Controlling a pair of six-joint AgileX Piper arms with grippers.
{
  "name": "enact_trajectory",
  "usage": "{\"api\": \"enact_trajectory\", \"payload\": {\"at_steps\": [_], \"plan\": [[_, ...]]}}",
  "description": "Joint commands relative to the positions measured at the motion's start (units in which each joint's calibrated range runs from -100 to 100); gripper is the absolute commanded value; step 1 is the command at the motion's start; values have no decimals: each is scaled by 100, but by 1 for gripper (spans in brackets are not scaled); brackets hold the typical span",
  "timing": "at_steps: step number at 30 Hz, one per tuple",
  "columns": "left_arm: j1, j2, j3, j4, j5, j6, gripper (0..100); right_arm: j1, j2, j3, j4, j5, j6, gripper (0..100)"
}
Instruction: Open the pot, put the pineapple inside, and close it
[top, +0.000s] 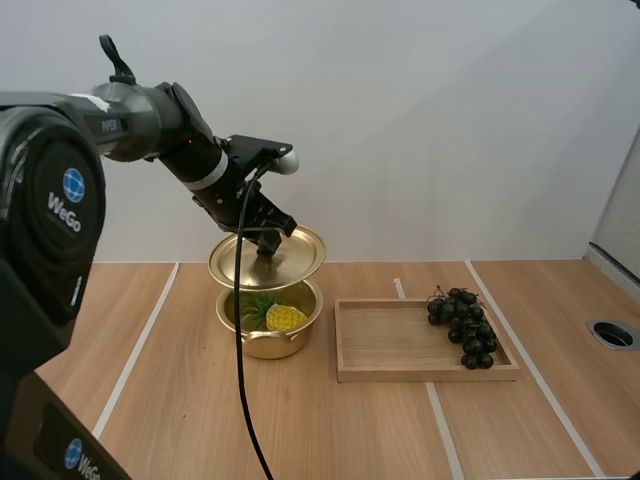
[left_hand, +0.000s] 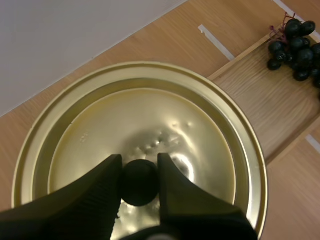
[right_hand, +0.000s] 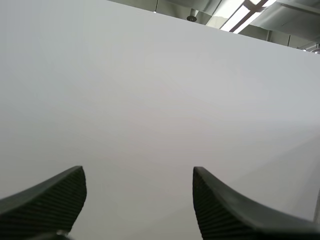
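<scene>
Two black fingers of my left gripper (left_hand: 139, 165) clamp the round black knob (left_hand: 140, 184) of the shiny, ringed gold lid (left_hand: 150, 110), held just above the matching open pot (top: 268, 343). The bumpy yellow pineapple (top: 284, 318) lies inside. Beside the pot, dark grapes (top: 465, 325) rest on a rectangular wooden tray (top: 390, 340). My right gripper (right_hand: 138, 175) has its ribbed fingers spread apart.

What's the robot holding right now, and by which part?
The left gripper pinches the lid by its black knob; the right gripper holds nothing.
</scene>
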Motion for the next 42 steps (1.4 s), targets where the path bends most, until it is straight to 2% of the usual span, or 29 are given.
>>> {"api": "enact_trajectory", "payload": {"at_steps": [1,12,26,36,42], "plan": [[-7,11,264,-165,-644,298,0,-21,-69,-52,-60,-39,-28,100],[-7,75,471,-523,-774,694,0,-21,-57,-52,-61,-39,-28,100],[-7,911,483,-502,-450,694,0,-21,-57,-52,-191,-39,-28,100],[-7,1024,483,-292,-1295,715,0,-21,-45,-52,-191,-39,-28,100],[-7,1024,483,-235,-891,715,0,-21,-34,-52,-191,-39,-28,100]]}}
